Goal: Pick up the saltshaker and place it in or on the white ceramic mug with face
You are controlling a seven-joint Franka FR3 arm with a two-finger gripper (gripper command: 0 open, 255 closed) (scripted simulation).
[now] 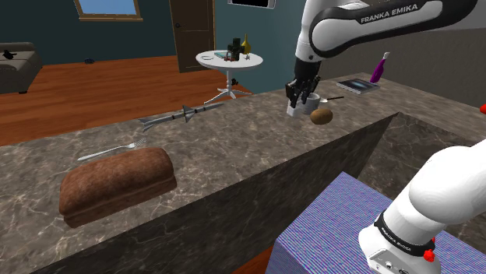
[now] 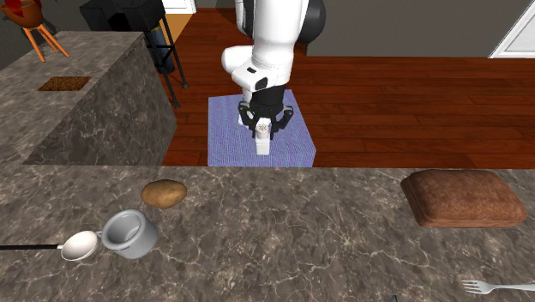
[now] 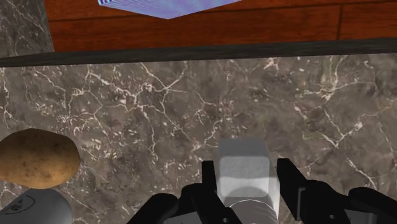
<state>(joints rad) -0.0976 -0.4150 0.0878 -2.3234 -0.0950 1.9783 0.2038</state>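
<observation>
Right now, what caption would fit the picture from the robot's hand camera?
Black gripper clasps a pale saltshaker above the marbled counter, a potato lying nearby.

Arm [image 1: 366,23] extended well out from stand. Gripper [image 2: 264,129] aimed straight down, 2 fingers [image 3: 207,181] clamped on shaker [image 3: 242,167].

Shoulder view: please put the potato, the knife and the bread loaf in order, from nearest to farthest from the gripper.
1. Potato, right beside the gripper holding the saltshaker, at the counter's far end.
2. Knife, midway along the counter, toward the view's left.
3. Bread loaf, at the near end, lower left.
</observation>
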